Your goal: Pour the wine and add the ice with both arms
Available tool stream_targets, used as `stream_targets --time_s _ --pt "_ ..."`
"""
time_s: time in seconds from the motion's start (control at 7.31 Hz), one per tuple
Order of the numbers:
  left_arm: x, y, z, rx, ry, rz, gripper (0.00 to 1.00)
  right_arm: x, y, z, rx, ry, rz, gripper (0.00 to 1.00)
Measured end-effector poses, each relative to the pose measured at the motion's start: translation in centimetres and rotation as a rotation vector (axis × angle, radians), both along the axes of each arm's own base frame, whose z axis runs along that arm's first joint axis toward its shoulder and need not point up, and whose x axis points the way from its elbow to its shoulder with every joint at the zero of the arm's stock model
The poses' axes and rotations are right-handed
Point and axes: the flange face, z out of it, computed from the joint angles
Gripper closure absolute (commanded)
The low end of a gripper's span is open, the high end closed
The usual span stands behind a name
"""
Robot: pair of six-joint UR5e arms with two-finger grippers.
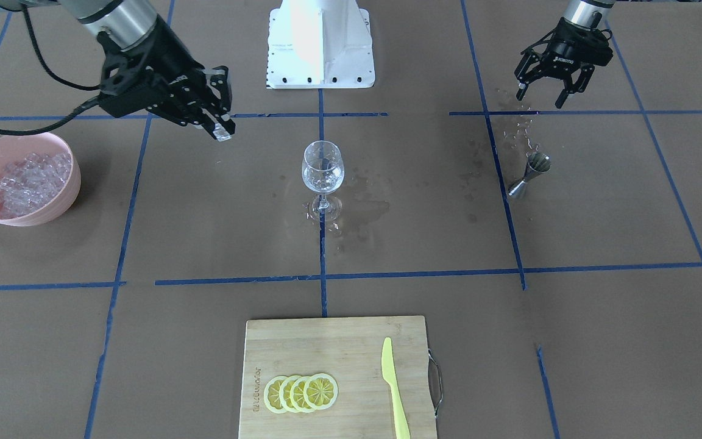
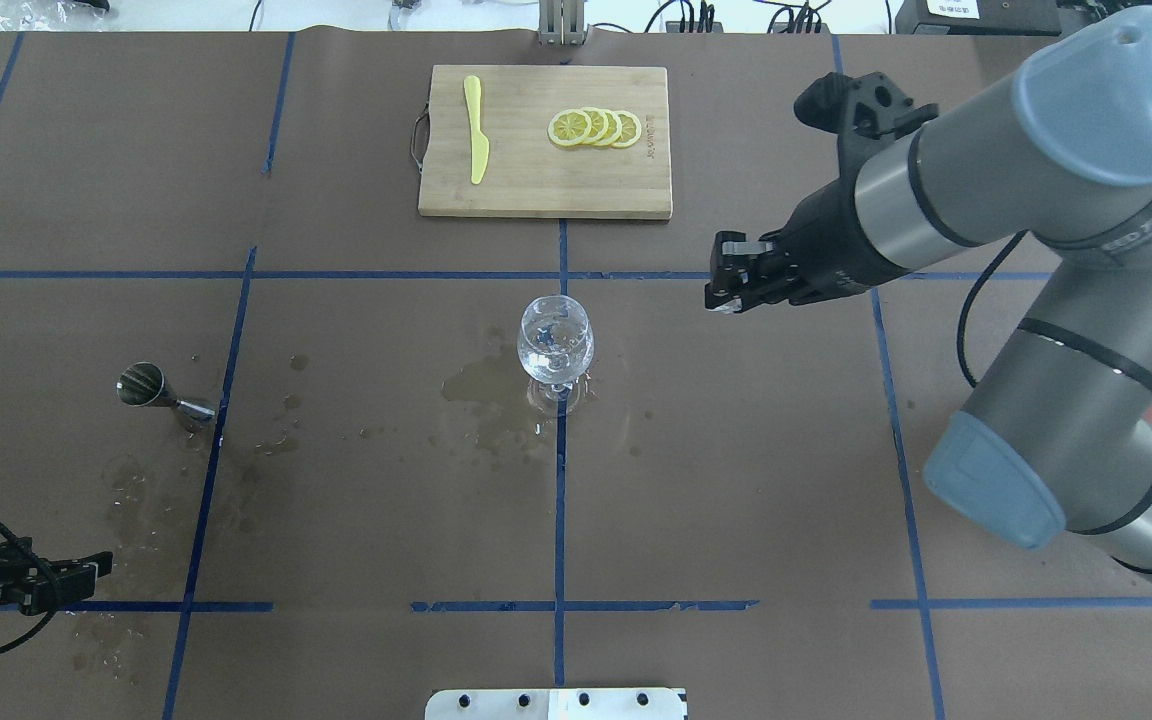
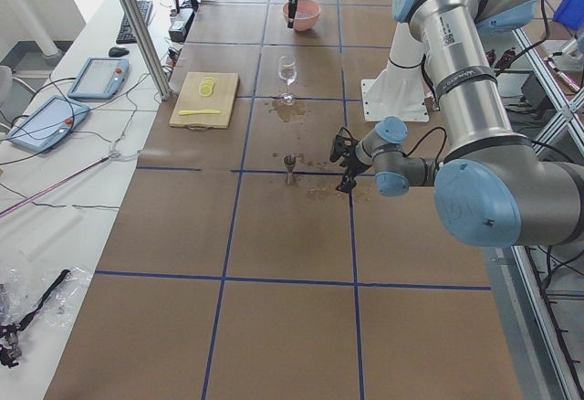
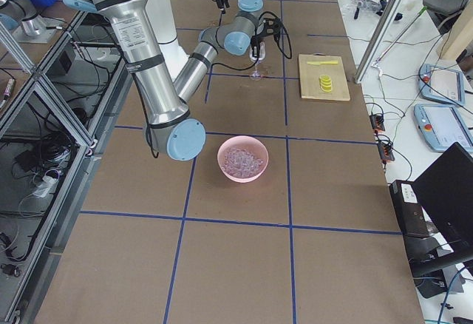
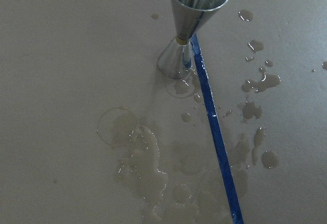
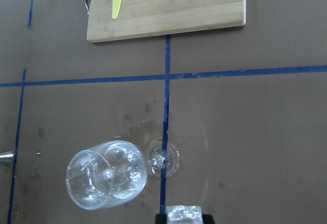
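Holding one ice cube (image 6: 184, 213) pinched in my right gripper (image 1: 222, 127) near the wine glass (image 1: 323, 167); my left gripper (image 1: 541, 97) hangs wide open, empty, near the jigger (image 1: 531, 174).

You have a matt brown table top underneath everything, glossy where wet. The wine glass (image 1: 323, 167) is clear, shiny glass, the jigger (image 1: 531, 174) polished metal, the bowl (image 1: 67, 201) smooth pink plastic, the board (image 1: 326, 347) pale grained wood, the knife (image 1: 393, 384) yellow plastic

Brown blue-taped table (image 1: 601, 341), wine glass (image 1: 323, 171), jigger (image 1: 531, 174), pink bowl (image 1: 61, 207), cutting board (image 1: 326, 347), puddles (image 1: 366, 210)
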Motion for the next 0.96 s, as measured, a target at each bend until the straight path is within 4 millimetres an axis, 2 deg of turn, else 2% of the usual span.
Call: stream_targets --time_s 0.14,0.27,0.55,0.68,0.96 --pt "-1.2 -1.2 0.0 0.014 -0.025 0.006 0.00 -2.7 0.3 -1.4 0.001 0.001 0.013 1.00" --pt "-2.4 -2.1 -0.4 0.039 -0.055 0.015 0.00 -4.4 0.5 -2.2 0.003 0.002 0.019 1.00" --pt "-5.2 -4.3 -3.3 0.069 -0.087 0.040 0.00 -5.9 1.0 -2.7 0.009 0.006 0.022 1.00" --pt "-7.2 -5.7 -4.7 0.099 -0.101 0.054 0.00 -6.3 1.3 -2.8 0.010 0.007 0.017 1.00" --pt "-11.3 -8.3 -5.8 0.175 -0.130 0.060 0.00 -7.4 1.5 -3.6 0.014 0.002 0.006 1.00"
